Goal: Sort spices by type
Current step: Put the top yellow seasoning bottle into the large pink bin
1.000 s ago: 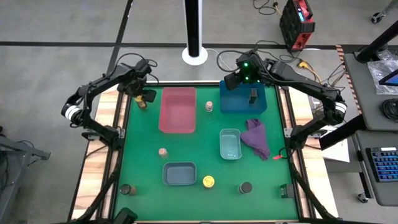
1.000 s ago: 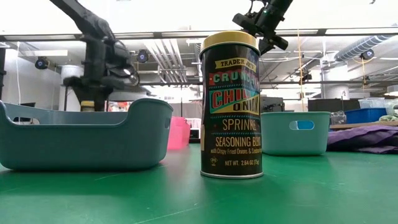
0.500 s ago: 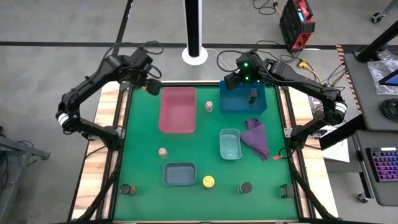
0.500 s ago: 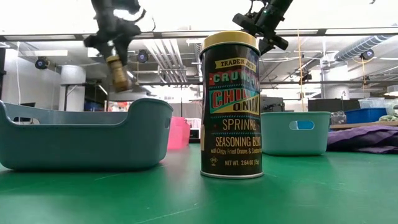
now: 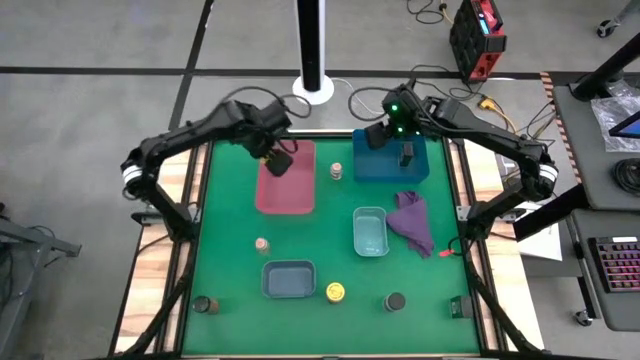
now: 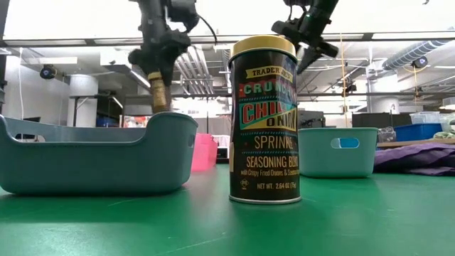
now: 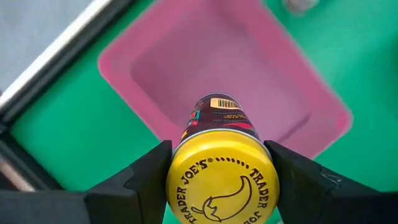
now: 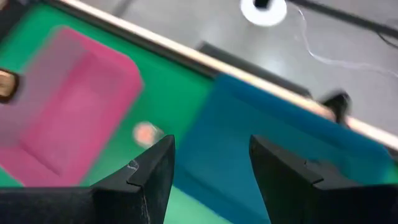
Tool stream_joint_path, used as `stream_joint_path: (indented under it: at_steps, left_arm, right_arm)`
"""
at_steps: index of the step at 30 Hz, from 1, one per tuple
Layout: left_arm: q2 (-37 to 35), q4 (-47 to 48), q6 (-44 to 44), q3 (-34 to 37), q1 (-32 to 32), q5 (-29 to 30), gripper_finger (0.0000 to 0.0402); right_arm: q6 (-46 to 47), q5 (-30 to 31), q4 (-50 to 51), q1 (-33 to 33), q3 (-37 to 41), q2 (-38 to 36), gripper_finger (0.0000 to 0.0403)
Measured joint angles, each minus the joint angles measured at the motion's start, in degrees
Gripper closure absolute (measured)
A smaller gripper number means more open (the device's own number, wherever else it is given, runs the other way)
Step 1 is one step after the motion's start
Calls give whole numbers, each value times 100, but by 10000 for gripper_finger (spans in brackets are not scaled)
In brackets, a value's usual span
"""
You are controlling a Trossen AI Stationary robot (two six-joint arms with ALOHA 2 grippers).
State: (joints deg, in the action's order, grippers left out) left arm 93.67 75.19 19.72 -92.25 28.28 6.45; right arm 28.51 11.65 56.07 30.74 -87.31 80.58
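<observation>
High view: left gripper (image 5: pixel 276 160) over the far end of the shallow pink plastic tray (image 5: pixel 285 190), fingers pinching a yellow-lidded dark spice jar (image 5: pixel 271 158). Right gripper (image 5: pixel 389 131) above the deep blue plastic bin (image 5: pixel 378 165), with a slim dark rectangular jar (image 5: pixel 407 154) standing inside it. Other jars well apart on the green mat: tiny pinkish-tan ones (image 5: pixel 336 171), round dark-lidded ones (image 5: pixel 395 301), a second yellow lid (image 5: pixel 335 291).

Low view: that second jar fills the middle, a rigid cylinder, probably light, with a glossy label likely slick. Readable: "TRADER JOE'S", "CRUNCHY", "CHILI ONION", "SPRINKLE", "SEASONING BLEND", "NET WT. 2.64 OZ".

Left wrist view: fingers (image 7: pixel 143 180) clamped on opposite sides of the yellow lid, embossed "TRADER JOE'S" with a chili pepper; a sound place to hold, since the lid rim resists slipping. Barcode visible down the side.

Right wrist view: fingers (image 8: pixel 149 171) spread, nothing between them, blue bin beneath.
</observation>
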Motion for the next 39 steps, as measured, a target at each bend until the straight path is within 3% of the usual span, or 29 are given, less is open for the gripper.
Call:
stream_joint_path:
  at_steps: [6,14,23,39]
  left_arm:
    - [330,-23,-161,85,-53,8,192]
    - [461,-476,-270,214,-51,-10,192]
    - [448,-1152,-421,1019,12,16,192]
    - [472,-1429,-380,1535,98,52,187]
  right_arm:
    - [264,345,720,-7,0,-55,204]
    - [319,344,711,-13,0,-73,204]
    - [306,346,709,-13,0,-73,204]
    - [306,344,665,-13,0,-73,204]
